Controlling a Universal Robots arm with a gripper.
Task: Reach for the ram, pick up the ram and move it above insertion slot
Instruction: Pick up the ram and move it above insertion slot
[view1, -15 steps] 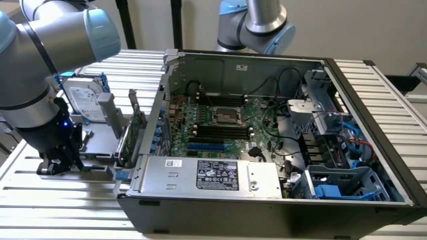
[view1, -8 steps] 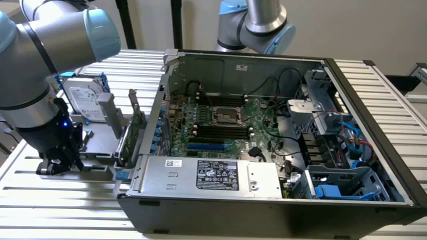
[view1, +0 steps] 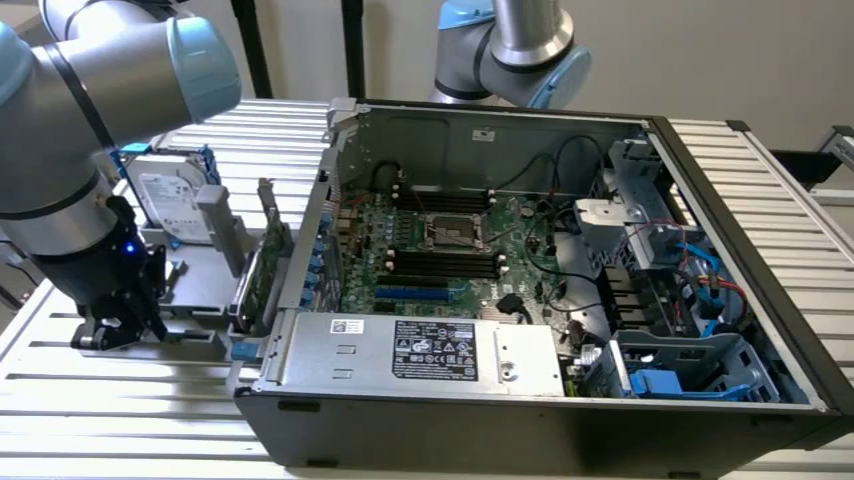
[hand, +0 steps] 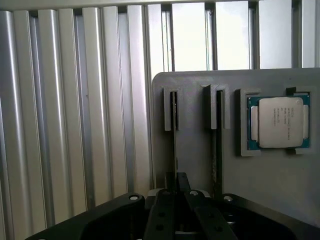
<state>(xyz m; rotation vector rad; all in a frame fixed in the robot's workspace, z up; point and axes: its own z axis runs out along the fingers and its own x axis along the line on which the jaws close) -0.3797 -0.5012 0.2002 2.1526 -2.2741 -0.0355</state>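
At the exterior view's left, over the slatted bench (view1: 134, 420): the hand (view1: 118, 325), lowered to the near end of a grey parts holder (view1: 187, 300). Its jaws are closed. Just beyond, upright in the same holder, a hard drive (view1: 167, 190), then a green expansion card (view1: 260, 285) standing on edge. Further right, an open computer case (view1: 467, 130), motherboard (view1: 441, 250) exposed, power supply (view1: 414, 350) along the near side. From the wrist: the ram (hand: 173, 125) edge-on in its holder slot, directly ahead of the hand and seemingly reaching it. The neighbouring slot, empty. Beside that, a CPU (hand: 279, 122) lying flat in its own recess.
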